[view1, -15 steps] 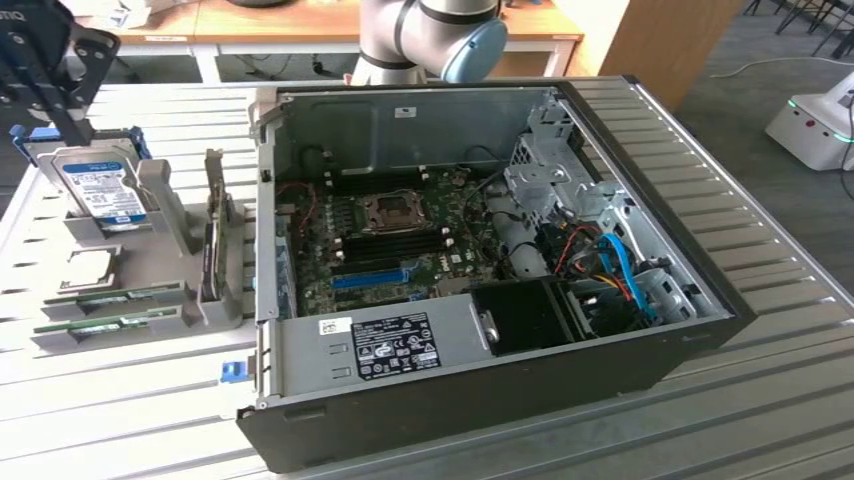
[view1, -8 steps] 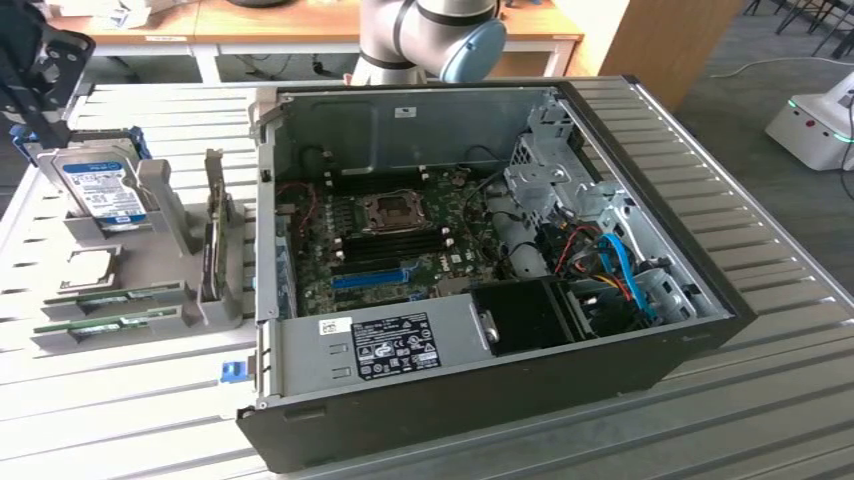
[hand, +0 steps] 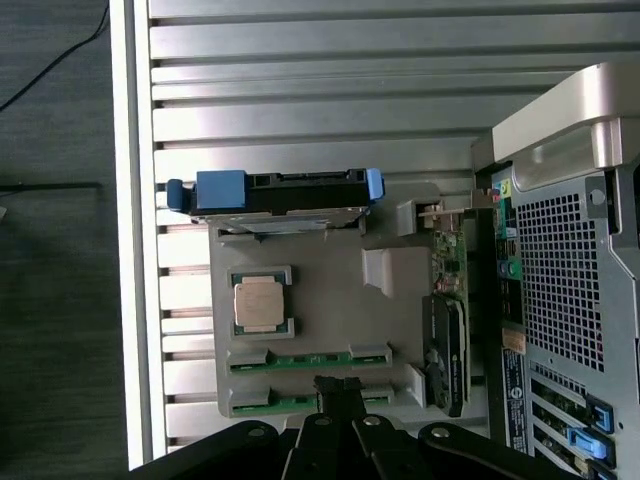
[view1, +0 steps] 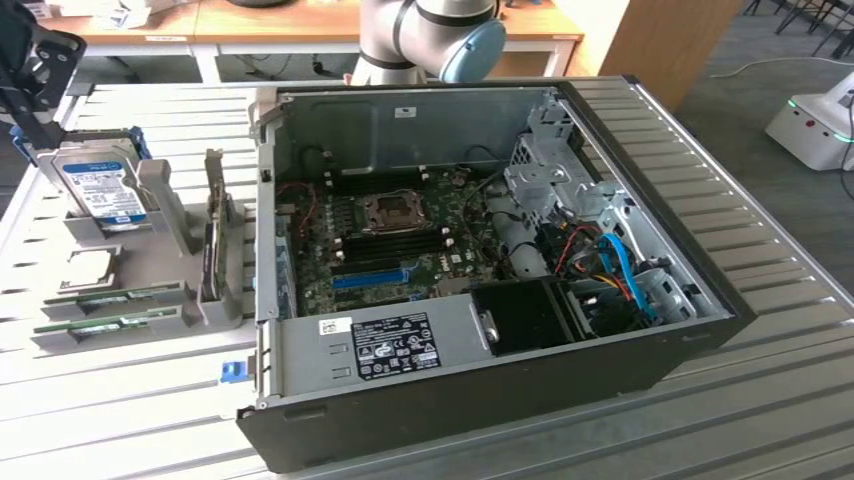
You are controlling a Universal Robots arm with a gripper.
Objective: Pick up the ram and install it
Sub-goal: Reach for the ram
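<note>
- Fingers (hand: 330,388) are closed together with nothing between them. In the wrist view they hang over the end of the grey holder (hand: 330,300) where the memory sits, and seem to touch nothing.
- One ram (hand: 290,404) stick sits on edge in a slot of the holder, with a second stick (hand: 310,358) in the slot just beside it. I cannot tell which of the two the fingers are lined up with.
- Neither stick has been lifted.
- The holder lies on the slatted desk (hand: 300,100), at the exterior view's left of the open case (view1: 534,380). It also carries a CPU (hand: 260,305), a hard drive (view1: 100,185) and a card (hand: 445,330).
- The board (view1: 400,250) lies flat inside the case.
- Handling, as a judgement: the ram looks light, thin and stiff, so weight is no worry. It should not be bent or twisted, and its chips and contact edge are fragile.
- Its smooth faces could slip in a shallow pinch.
- Hold, as a judgement: only the upper long edge stands clear of the slot. The best grip is across the two flat faces near the middle of its length, which keeps it level. The holder's end clips and the neighbouring stick should be kept clear.
</note>
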